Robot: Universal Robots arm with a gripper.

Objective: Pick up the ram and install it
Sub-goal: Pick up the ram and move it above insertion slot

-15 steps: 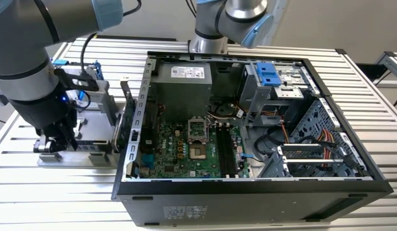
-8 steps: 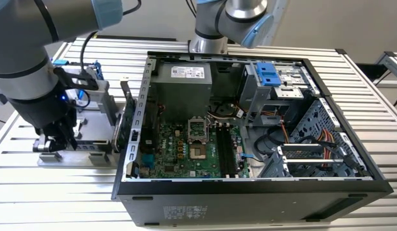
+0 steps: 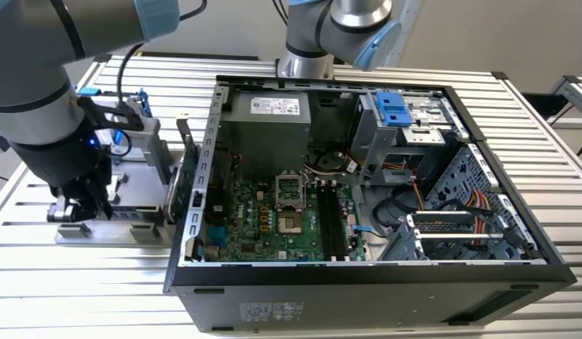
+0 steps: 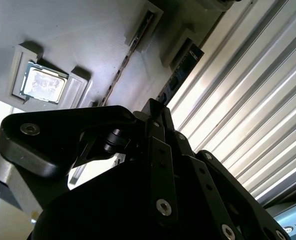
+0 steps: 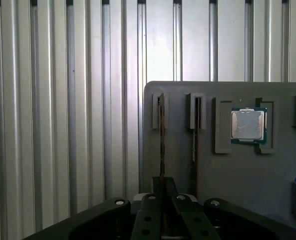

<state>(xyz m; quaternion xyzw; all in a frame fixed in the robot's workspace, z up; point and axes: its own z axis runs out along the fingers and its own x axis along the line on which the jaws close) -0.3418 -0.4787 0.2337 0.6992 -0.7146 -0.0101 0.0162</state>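
Gripper (image 5: pixel 162 195) jaws all but closed, pinching the ram (image 5: pixel 161 135) between them, ram held on edge above the slot nearest the edge of the grey tray (image 5: pixel 227 180), second memory stick (image 5: pixel 194 135) alongside, processor (image 5: pixel 248 125) further along, slatted bench (image 5: pixel 63 100) beyond.

Bright, even room light is falling across the exterior view, where the ribbed tabletop (image 3: pixel 84 282) is giving off a soft sheen. The arm (image 3: pixel 46 106) is casting a shadow over the grey tray (image 3: pixel 107 229). The inside of the computer case (image 3: pixel 366 289) is sitting in deeper shade toward the exterior view's right. In the second wrist view the tabletop is glaring almost white in stripes. Against it the gripper (image 4: pixel 155 107) is showing as a near-black mass, and the ram (image 4: pixel 180 72) is reading as a dark strip. In the first wrist view light is streaking along the tabletop ribs, the processor (image 5: pixel 247 125) is gleaming, and the gripper is lying in heavy shadow
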